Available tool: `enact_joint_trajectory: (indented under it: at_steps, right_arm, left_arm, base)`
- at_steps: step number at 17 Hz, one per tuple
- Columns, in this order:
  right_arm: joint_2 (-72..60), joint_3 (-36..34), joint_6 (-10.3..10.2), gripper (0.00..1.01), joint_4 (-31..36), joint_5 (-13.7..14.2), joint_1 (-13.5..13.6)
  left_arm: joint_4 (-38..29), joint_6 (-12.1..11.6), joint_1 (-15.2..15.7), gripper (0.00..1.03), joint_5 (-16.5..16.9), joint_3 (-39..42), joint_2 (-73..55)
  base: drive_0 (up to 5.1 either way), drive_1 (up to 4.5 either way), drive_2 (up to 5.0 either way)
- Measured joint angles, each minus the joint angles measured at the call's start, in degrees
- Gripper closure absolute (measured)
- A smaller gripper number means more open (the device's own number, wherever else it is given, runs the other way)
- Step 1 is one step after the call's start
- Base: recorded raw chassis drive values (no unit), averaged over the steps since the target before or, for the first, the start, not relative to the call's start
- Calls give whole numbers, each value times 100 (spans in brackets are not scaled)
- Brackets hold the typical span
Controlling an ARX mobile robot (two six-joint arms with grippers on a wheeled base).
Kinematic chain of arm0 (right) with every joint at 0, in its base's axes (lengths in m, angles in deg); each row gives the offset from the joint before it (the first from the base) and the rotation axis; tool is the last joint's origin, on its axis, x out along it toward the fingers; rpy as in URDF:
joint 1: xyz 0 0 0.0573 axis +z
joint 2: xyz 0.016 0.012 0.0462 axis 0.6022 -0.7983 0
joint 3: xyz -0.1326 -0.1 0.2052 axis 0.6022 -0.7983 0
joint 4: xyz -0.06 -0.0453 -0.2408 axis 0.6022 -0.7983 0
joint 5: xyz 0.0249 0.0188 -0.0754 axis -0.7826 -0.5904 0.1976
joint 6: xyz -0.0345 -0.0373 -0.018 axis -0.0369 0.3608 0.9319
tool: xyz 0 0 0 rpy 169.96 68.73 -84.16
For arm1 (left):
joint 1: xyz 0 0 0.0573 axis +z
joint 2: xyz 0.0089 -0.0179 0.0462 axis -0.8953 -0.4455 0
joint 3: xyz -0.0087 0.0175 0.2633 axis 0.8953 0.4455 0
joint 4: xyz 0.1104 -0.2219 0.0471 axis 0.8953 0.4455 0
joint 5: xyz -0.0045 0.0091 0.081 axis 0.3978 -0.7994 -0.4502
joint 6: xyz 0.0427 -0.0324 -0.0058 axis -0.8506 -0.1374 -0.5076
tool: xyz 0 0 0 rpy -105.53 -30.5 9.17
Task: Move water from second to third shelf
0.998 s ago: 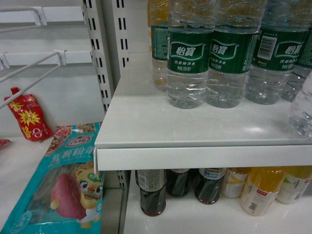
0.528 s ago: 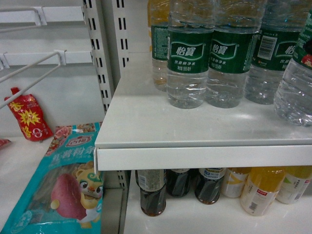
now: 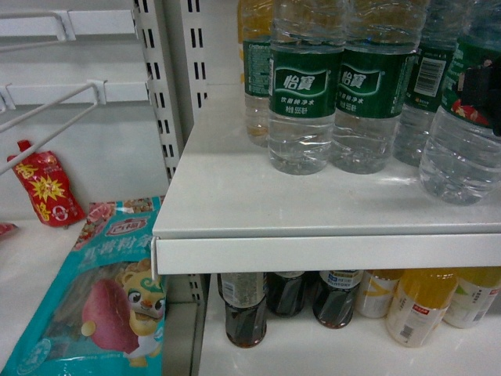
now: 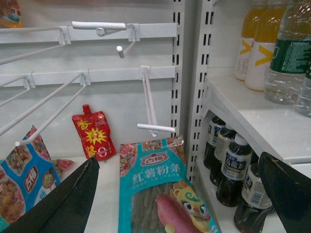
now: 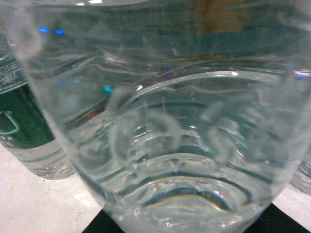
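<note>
— What is the right gripper doing?

— From the head view, only a dark bit of it shows against the water bottle, on the label. I think it has hold of it, but I can't see how wide the jaws are.

— And up close?

— The right wrist view is mostly clear ribbed plastic.

— Where is the bottle?

— At the right of the white shelf, beside other water bottles.

— The left gripper?

— Wide open, holding nothing, above a blue snack bag.
</note>
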Motion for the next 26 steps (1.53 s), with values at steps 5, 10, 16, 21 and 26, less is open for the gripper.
enact_joint_trajectory:
  at_steps: [5, 10, 16, 21, 26]
  right_arm:
    - [-17, 63, 76, 63, -136, 111, 44]
    - [-7, 63, 79, 48, -210, 116, 37]
    - [57, 96, 83, 3, -133, 138, 20]
    - [57, 96, 81, 3, -140, 136, 0]
    - [369, 94, 76, 3, -354, 133, 0]
  left_arm:
    - [0, 0, 0, 5, 0, 0, 0]
    - [0, 0, 0, 5, 0, 0, 0]
    - [0, 0, 0, 5, 0, 0, 0]
    - [0, 0, 0, 5, 0, 0, 0]
    - [0, 0, 0, 5, 0, 0, 0]
  base:
    - [0, 0, 0]
    - [0, 0, 0]
    - [0, 0, 0]
    - [0, 0, 0]
    - [0, 0, 0]
